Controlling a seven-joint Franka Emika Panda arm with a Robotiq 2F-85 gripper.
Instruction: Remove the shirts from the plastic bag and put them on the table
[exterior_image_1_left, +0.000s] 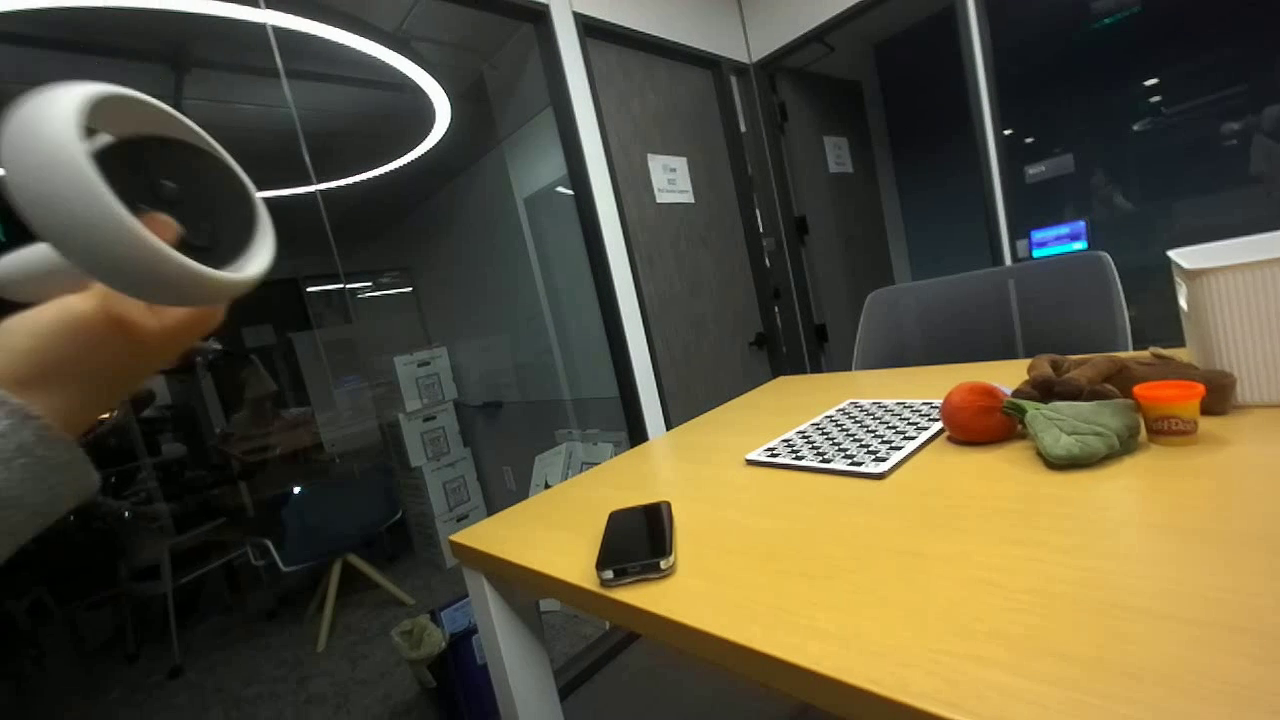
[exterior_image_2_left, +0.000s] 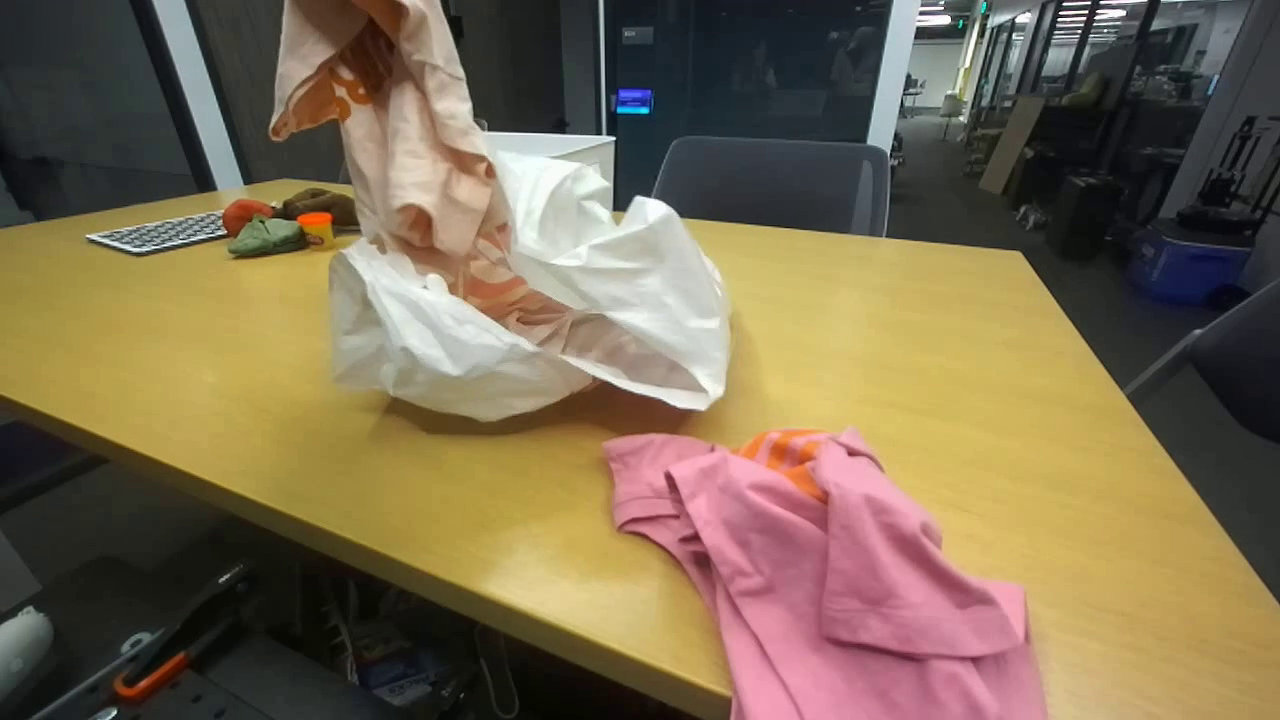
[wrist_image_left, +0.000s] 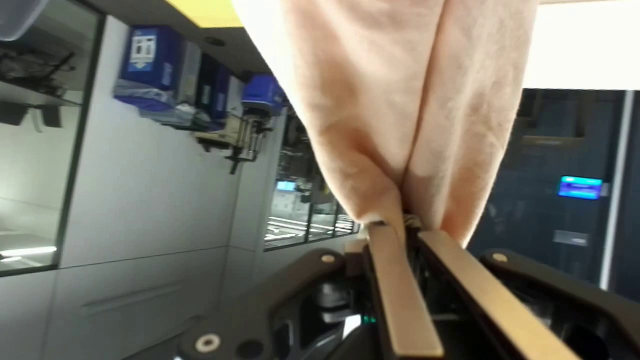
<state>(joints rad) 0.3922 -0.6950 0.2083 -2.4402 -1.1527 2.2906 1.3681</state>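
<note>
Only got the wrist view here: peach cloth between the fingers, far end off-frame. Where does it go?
Observer: In an exterior view, the peach shirt runs down into the white bag.
Operator: So not out. Any other shirt out?
Observer: Yes, a pink shirt lies bunched on the table, nearer that camera than the bag.
Operator: Anything else near a table edge?
Observer: A black phone, lying by an edge in an exterior view.
</note>
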